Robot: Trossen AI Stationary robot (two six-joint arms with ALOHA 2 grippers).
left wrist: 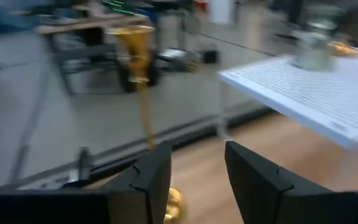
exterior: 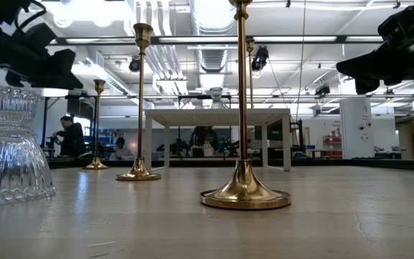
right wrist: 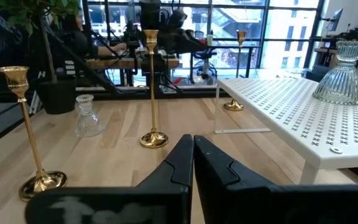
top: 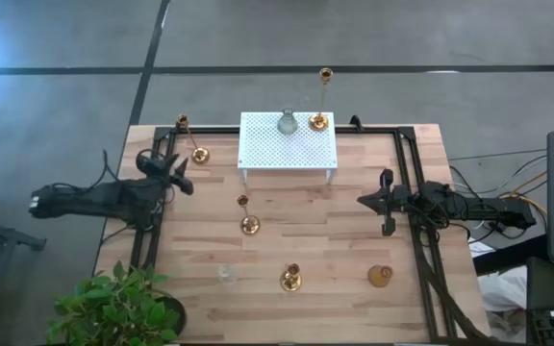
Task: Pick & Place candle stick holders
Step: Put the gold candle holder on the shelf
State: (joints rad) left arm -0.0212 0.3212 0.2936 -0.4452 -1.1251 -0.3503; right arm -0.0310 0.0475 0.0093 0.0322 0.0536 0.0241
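A tall brass holder (top: 198, 154) stands on its round base at the table's far left. My left gripper (top: 183, 175) is open just near-left of it; in the left wrist view its stem (left wrist: 143, 93) rises just beyond my open fingers (left wrist: 197, 174). A clear glass holder (top: 287, 122) and a tall brass holder (top: 319, 121) stand on the white rack (top: 287, 154). Another brass holder (top: 249, 225) stands mid-table. A tall brass one (top: 290, 280), a clear glass one (top: 226, 274) and a squat brass one (top: 381, 277) stand near the front. My right gripper (top: 385, 202) is shut and empty at the right.
The white perforated rack (right wrist: 291, 118) stands on thin legs at the table's far middle. Black frame rails (top: 414, 183) run along the table's left, right and far sides. A potted plant (top: 118, 308) sits at the near left corner. People show in the room beyond (exterior: 67, 137).
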